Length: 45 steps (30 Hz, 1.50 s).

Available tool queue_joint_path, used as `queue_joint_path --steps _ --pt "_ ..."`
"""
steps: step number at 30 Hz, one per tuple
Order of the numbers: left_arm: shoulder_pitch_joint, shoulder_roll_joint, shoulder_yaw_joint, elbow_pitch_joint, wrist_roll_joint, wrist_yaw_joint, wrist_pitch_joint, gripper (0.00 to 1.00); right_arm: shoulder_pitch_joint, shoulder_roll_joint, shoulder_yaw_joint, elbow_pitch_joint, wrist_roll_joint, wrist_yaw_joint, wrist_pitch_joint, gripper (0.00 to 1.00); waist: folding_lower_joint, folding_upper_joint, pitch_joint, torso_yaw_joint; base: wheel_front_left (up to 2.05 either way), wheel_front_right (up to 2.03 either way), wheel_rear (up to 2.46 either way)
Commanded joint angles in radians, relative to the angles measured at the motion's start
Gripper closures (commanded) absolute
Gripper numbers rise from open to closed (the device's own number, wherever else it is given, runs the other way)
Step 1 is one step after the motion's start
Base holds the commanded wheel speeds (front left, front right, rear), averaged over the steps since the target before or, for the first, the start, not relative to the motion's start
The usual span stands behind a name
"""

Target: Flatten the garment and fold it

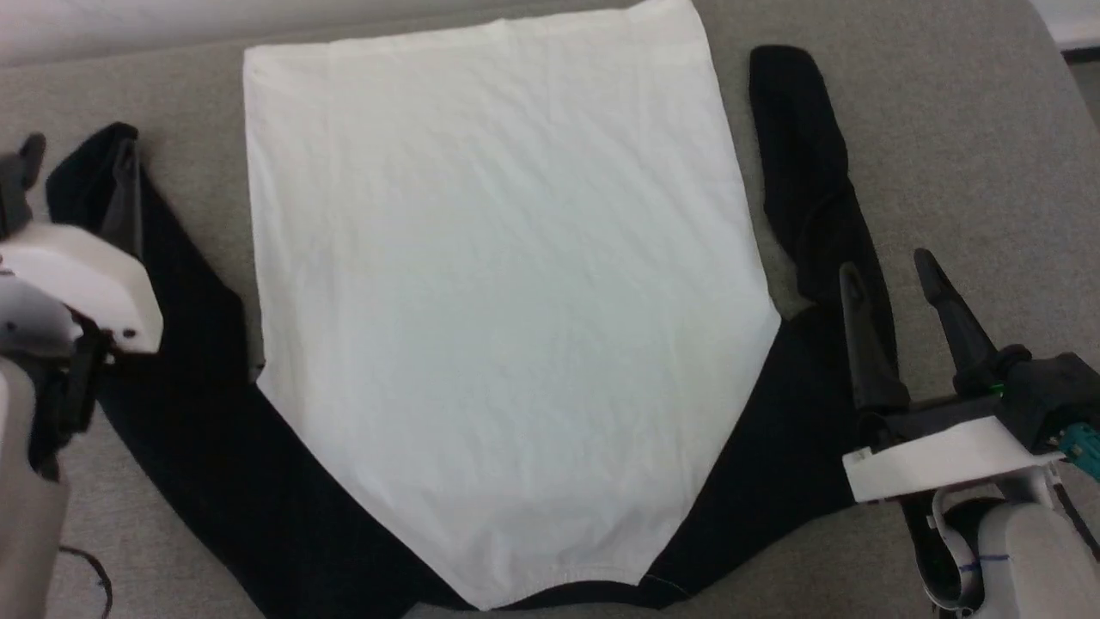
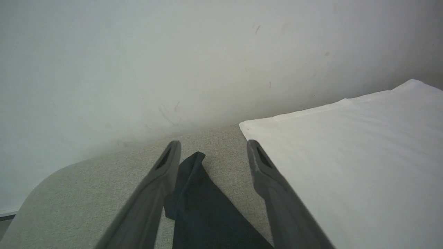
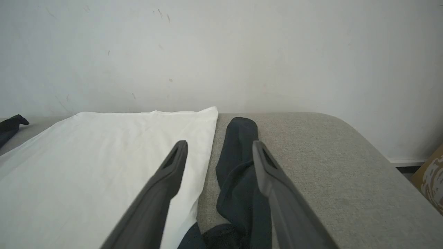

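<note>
At the left gripper [image 1: 77, 172]: fingers spread wide, nothing held. It sits over the far end of the garment's left sleeve [image 1: 189, 387], and the left wrist view shows the dark cuff [image 2: 193, 169] lying between the two fingers; contact with the cloth I cannot tell. Right gripper [image 1: 885, 266]: equally wide open and empty, poised over the right sleeve [image 1: 808, 189], which runs up between its fingers in the right wrist view and looks twisted and bunched along its length. Garment [image 1: 507, 301]: spread on the grey padded surface [image 1: 945, 129], hem [image 1: 473, 39] far, neck trim [image 1: 593, 591] near, sleeves angled out left and right. The white body lies flat with only faint creases. My reading: flattening of the body is essentially done and the sleeves are the step in hand. Next move, as I judge it, calls for closing on each cuff, drawing the right sleeve straight to clear its twist, then laying both sleeves inward across the body. Thin cloth, so pinch low enough to catch the sleeve without dragging the body's edge.
</note>
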<state>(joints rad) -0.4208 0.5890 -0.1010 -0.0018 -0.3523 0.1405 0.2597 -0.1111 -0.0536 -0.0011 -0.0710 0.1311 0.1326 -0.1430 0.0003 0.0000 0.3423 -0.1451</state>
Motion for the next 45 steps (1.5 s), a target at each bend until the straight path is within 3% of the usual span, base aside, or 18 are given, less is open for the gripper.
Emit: queue_joint_path --steps 1,8,16,17,19,22,32,40,45 --pt "-0.064 0.028 -0.013 0.032 0.015 -0.018 0.040 0.00 -0.029 0.003 0.014 -0.002 0.003 -0.002 -0.010 0.00 -0.0003 0.0000 0.106 -0.062 0.00 0.00 0.00" --pt "-0.226 0.105 -0.043 0.138 0.029 -0.052 0.259 0.00 -0.087 0.003 0.050 0.013 0.024 -0.002 -0.011 0.00 -0.0003 0.0000 0.187 -0.102 0.00 0.00 0.00" --pt "-0.281 0.163 -0.024 0.185 0.022 0.008 0.520 0.00 -0.113 0.003 0.088 0.038 0.050 -0.002 -0.025 0.00 -0.0003 0.0000 0.218 -0.125 0.00 0.00 0.00" --pt "-0.277 0.165 -0.019 0.183 0.018 0.017 0.541 0.50 -0.114 0.003 0.089 0.042 0.052 -0.002 -0.027 0.00 -0.0003 0.0000 0.217 -0.126 0.00 0.00 0.00" --pt "-0.263 0.167 -0.015 0.177 0.009 0.029 0.580 1.00 -0.113 0.003 0.090 0.050 0.055 -0.002 -0.029 0.00 -0.0003 0.0000 0.208 -0.124 0.00 0.00 0.00" --pt "-0.243 0.167 -0.003 0.157 0.004 0.049 0.581 1.00 -0.110 0.003 0.090 0.060 0.061 -0.002 -0.027 0.00 -0.0003 0.0000 0.187 -0.118 0.00 0.00 0.00" --pt "-0.086 0.136 0.100 0.083 -0.014 0.121 0.333 1.00 -0.060 0.003 0.056 0.057 0.052 -0.002 0.000 0.00 -0.0003 0.0000 0.033 -0.060 0.00 0.00 0.00" --pt "0.048 0.122 0.158 -0.058 -0.082 0.081 0.218 1.00 0.016 0.003 0.018 0.017 0.055 -0.002 0.043 0.00 -0.0003 0.0000 -0.087 -0.001 0.00 0.00 0.00" --pt "0.072 0.091 0.082 -0.230 -0.079 0.064 0.248 1.00 0.045 0.003 0.019 -0.005 0.061 -0.002 0.066 0.00 -0.0003 0.0000 -0.124 0.021 0.00 0.00 0.00"
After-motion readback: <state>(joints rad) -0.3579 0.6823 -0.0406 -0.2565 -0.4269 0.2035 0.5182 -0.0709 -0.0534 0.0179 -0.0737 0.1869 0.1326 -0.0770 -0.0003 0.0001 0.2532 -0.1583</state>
